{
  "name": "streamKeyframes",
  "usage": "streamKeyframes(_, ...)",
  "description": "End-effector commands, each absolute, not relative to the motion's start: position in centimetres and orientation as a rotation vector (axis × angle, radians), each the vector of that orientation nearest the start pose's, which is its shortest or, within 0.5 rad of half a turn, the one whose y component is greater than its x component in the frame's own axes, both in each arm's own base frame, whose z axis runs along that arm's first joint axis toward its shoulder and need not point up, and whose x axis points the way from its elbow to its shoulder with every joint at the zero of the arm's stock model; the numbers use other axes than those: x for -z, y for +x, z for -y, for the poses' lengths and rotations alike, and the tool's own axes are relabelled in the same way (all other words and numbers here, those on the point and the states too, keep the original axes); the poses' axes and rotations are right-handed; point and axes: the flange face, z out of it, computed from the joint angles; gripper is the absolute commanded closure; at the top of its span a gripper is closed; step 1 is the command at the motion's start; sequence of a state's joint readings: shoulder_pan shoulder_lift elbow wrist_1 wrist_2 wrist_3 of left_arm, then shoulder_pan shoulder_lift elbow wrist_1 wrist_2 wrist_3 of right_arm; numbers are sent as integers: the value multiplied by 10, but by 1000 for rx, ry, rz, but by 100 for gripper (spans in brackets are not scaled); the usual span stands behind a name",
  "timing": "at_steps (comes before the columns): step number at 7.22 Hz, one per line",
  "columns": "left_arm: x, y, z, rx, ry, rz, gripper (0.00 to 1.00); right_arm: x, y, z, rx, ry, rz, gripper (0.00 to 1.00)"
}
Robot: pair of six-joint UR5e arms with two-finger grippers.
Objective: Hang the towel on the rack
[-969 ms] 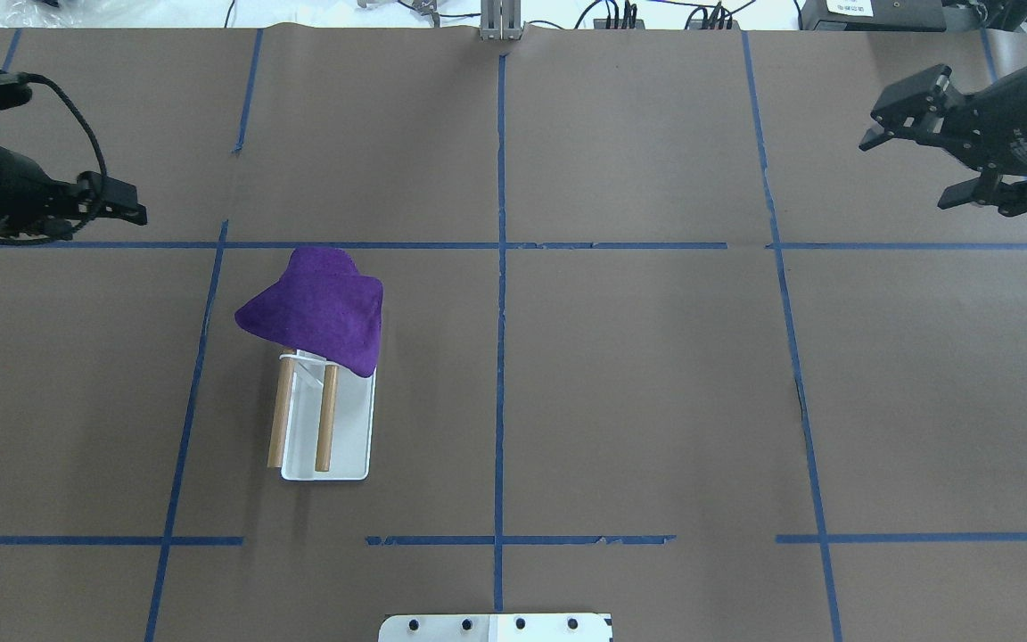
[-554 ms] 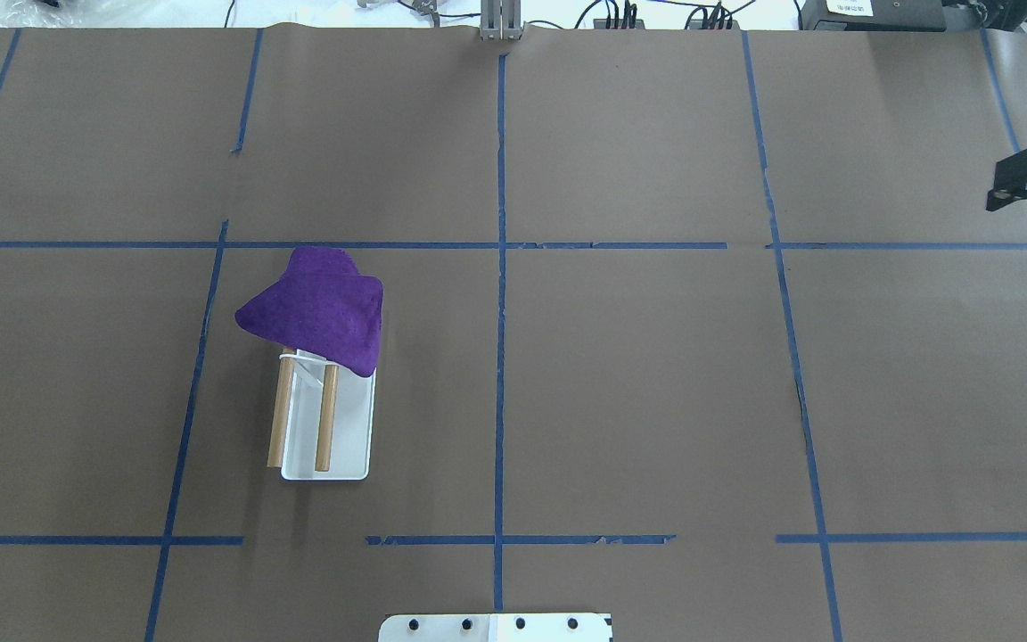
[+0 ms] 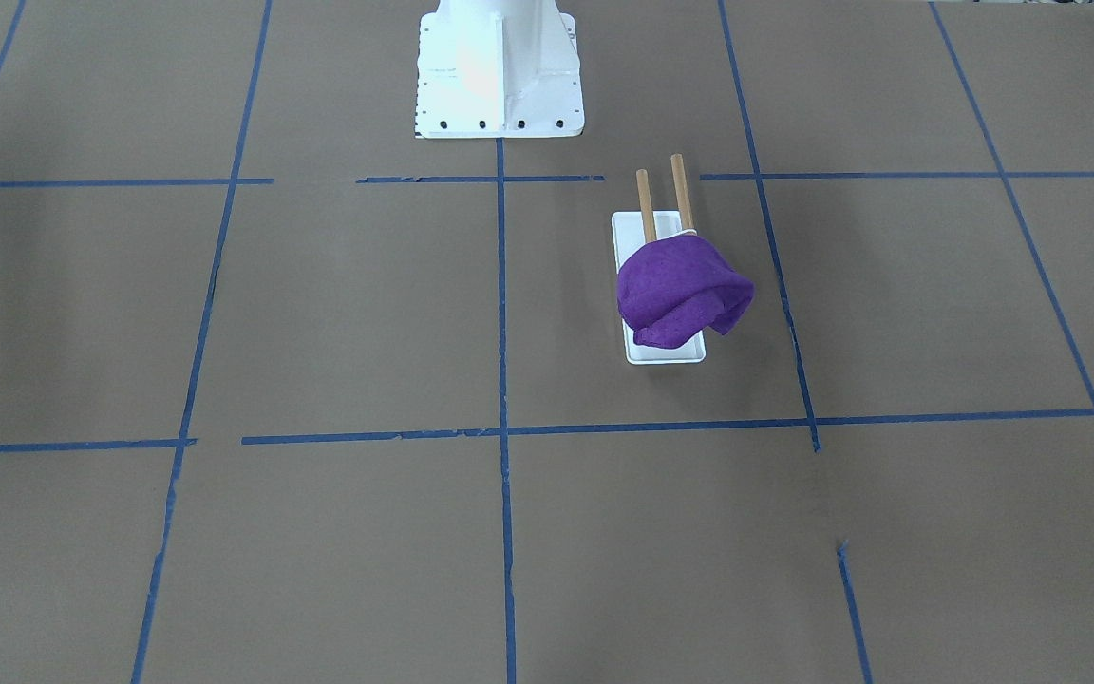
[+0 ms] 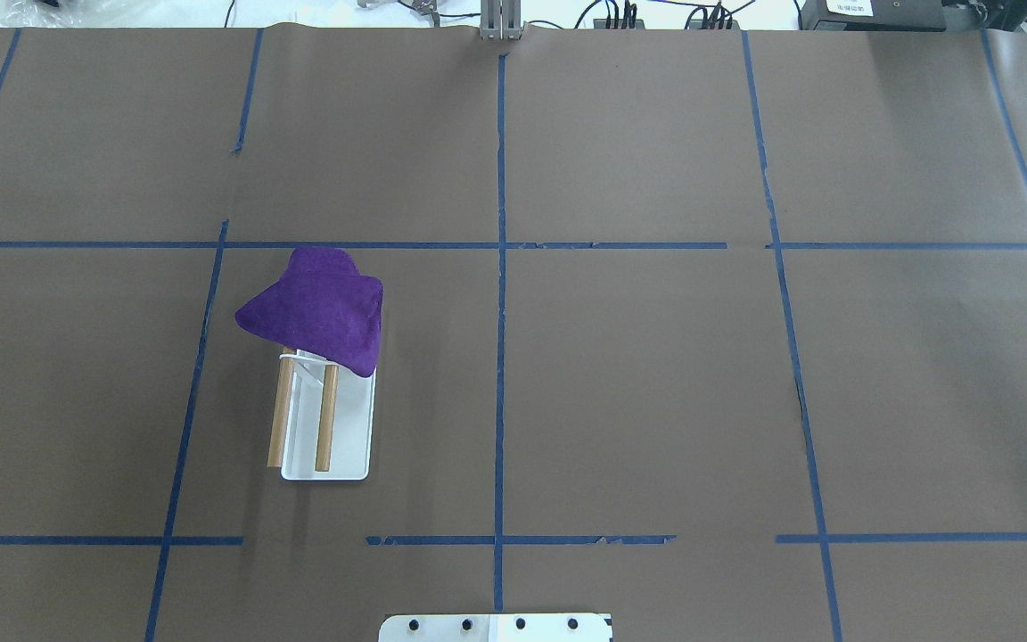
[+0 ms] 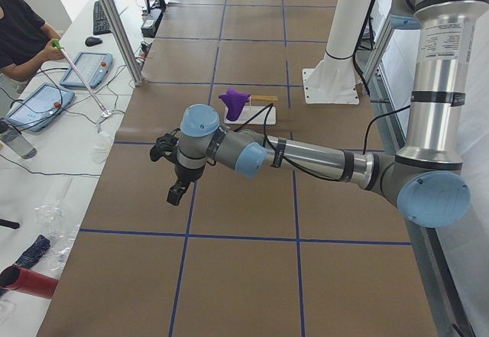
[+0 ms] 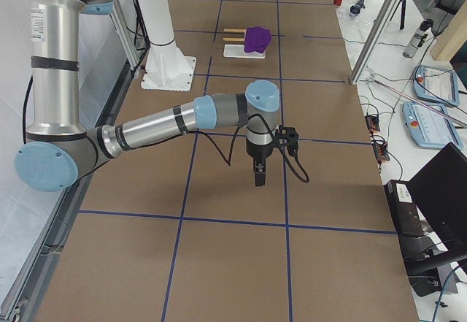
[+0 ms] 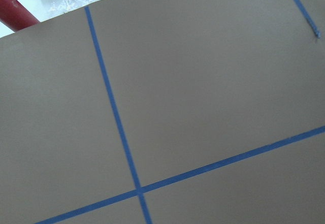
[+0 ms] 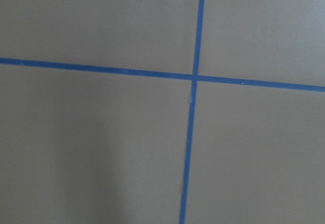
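The purple towel (image 4: pixel 317 308) lies bunched over the far end of the rack's two wooden dowels (image 4: pixel 326 419), above the rack's white base (image 4: pixel 351 446). It also shows in the front-facing view (image 3: pixel 680 290), covering the end of the rack (image 3: pixel 647 204) away from the robot. My left gripper (image 5: pixel 176 192) shows only in the left side view, high over bare table far from the rack. My right gripper (image 6: pixel 259 176) shows only in the right side view, also far from the rack. I cannot tell if either is open or shut. Both wrist views show brown table and blue tape, the left one also clutter off the table's edge.
The white robot pedestal (image 3: pixel 499 66) stands at the robot's edge of the table. An operator (image 5: pixel 19 31) sits beyond the table's far side with tablets (image 5: pixel 84 69). A red can (image 5: pixel 27 282) lies off the table's left end.
Both arms have swung outward and left the overhead view, the left to the left and the right to the right. The towel and rack have not moved.
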State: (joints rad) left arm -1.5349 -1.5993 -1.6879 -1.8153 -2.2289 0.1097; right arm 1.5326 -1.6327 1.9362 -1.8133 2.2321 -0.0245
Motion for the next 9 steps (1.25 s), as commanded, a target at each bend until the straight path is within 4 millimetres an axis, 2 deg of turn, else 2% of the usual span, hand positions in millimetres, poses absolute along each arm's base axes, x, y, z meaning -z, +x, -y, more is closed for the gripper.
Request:
streamKeyframes(1,-596,-72,512,-244,270,-724,0,-605,94,432,161,-13,682,0)
streamKeyframes(2,-597,-70,508,-216,194,-768,0,-622,91,431,144,-41,730,0)
streamKeyframes(3,-601,-69,503,-204,162,-780,0,-617,86,431,127,-32,795,0)
streamKeyframes(5,-594,-69,500,-194,148,-780,0,-632,85,422,121,-60,799,0)
streamKeyframes(6,-607,-68,488,-194,135,-783,0,-635,84,421,125,-64,795,0)
streamKeyframes(9,-617,-67,485,-189,118,-782,0,-642,75,421,149,-90,764,0)
